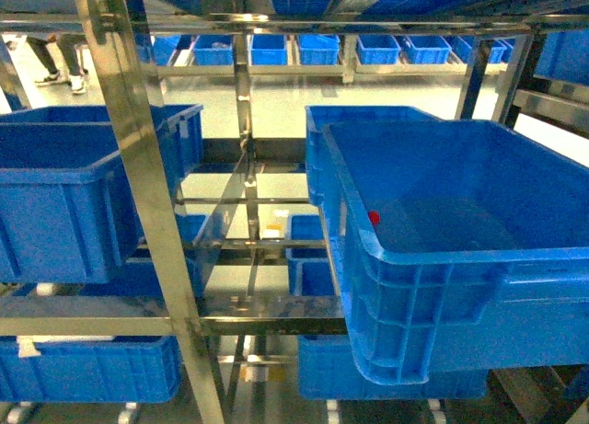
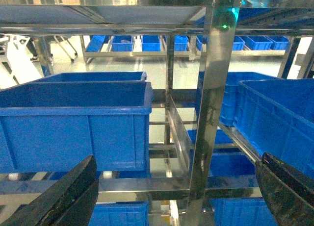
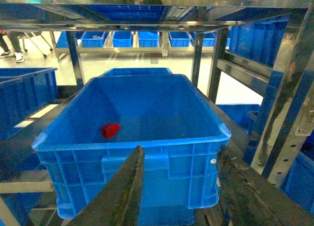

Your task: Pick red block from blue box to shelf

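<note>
Right end effector (image 3: 179, 191), fingers partly open, hangs before the crate (image 3: 147, 152) holding the red block (image 3: 110, 130) beyond.

1. Your left gripper (image 2: 176, 196) shows in its wrist view with the two dark fingers (image 2: 59, 199) spread wide, nothing between them.
2. Your right gripper (image 3: 184, 191) is likewise parted and empty, fingers (image 3: 122, 196) pointing far, level.
3. Neither arm appears in the head view.

I see cool, bright light from behind the shelf (image 1: 147, 203); its posts glare, the floor (image 1: 276, 107) is overexposed, and near fingers (image 3: 122, 196) are blurred.
</note>
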You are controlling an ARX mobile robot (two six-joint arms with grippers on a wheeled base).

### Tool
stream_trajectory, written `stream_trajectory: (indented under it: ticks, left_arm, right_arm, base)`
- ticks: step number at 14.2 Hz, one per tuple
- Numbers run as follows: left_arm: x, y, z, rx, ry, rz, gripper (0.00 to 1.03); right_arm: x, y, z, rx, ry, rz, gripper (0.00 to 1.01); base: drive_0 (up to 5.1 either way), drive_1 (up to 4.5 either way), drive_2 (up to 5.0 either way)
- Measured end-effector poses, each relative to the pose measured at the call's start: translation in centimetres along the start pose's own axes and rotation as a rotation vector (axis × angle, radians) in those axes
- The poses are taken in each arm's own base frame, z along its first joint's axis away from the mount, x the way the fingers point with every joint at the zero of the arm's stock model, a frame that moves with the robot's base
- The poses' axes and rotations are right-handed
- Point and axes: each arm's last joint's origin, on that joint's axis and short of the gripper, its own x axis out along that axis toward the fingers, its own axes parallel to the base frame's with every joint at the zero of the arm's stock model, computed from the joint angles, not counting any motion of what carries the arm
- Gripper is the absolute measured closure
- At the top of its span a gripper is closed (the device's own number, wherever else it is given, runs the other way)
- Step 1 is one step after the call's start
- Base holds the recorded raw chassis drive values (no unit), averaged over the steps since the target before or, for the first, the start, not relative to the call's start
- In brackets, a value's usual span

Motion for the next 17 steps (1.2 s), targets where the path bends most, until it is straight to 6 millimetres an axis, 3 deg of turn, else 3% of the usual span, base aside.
stream_trajectory:
  ticks: [4, 5, 17]
  left_arm:
    - [0.00, 0.00, 0.00, 0.000, 0.000, 0.000, 0.05]
    - [0.00, 0.00, 0.00, 0.000, 0.000, 0.000, 0.05]
    - [0.00, 0.00, 0.00, 0.000, 0.000, 0.000, 0.05]
  right_arm:
    - [0.00, 0.00, 0.00, 0.000, 0.000, 0.000, 0.09]
    - [0.00, 0.00, 0.00, 0.000, 0.000, 0.000, 0.01]
    - [0.00, 0.00, 0.00, 0.000, 0.000, 0.000, 0.03]
  base:
    - [0.0, 0.00, 0.0]
    - [0.0, 0.00, 0.0]
    - [0.0, 0.00, 0.0]
